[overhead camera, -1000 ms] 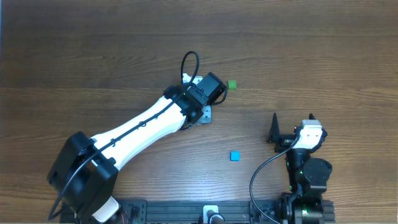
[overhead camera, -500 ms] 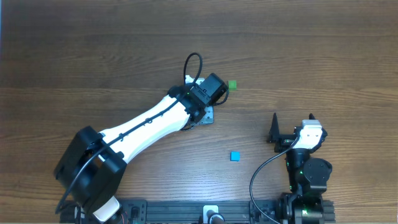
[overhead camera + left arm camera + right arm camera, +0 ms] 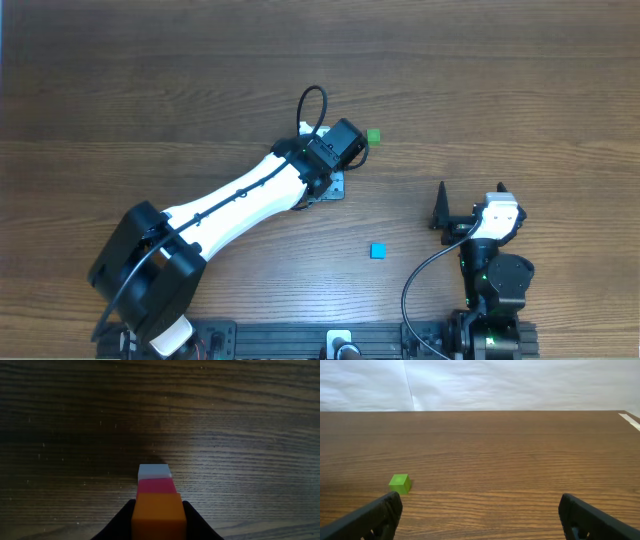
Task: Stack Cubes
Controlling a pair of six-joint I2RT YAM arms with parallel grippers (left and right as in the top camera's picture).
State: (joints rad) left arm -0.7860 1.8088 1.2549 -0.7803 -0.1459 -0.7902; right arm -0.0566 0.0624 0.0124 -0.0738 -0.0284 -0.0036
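Note:
My left gripper (image 3: pixel 158 522) is shut on an orange cube (image 3: pixel 158 512), its dark fingers pressed against both sides. Directly under the orange cube are a red cube (image 3: pixel 156 486) and, lowest, a white cube (image 3: pixel 154 470), lined up as one column on the wooden table. From above, the left arm reaches to mid-table and its wrist (image 3: pixel 338 148) covers that column. A green cube (image 3: pixel 374 136) lies just right of the wrist, also as the green cube (image 3: pixel 400 483). A blue cube (image 3: pixel 378 251) lies nearer the front. My right gripper (image 3: pixel 470 202) stands open and holds nothing.
The brown wooden table (image 3: pixel 520 90) runs wide on all sides. A white wall (image 3: pixel 520 385) rises behind its far edge. The right arm's base (image 3: pixel 490 290) sits at the front right.
The left arm has shifted slightly to the right over the column, mostly in the first half second. The right arm and the loose cubes have not moved.

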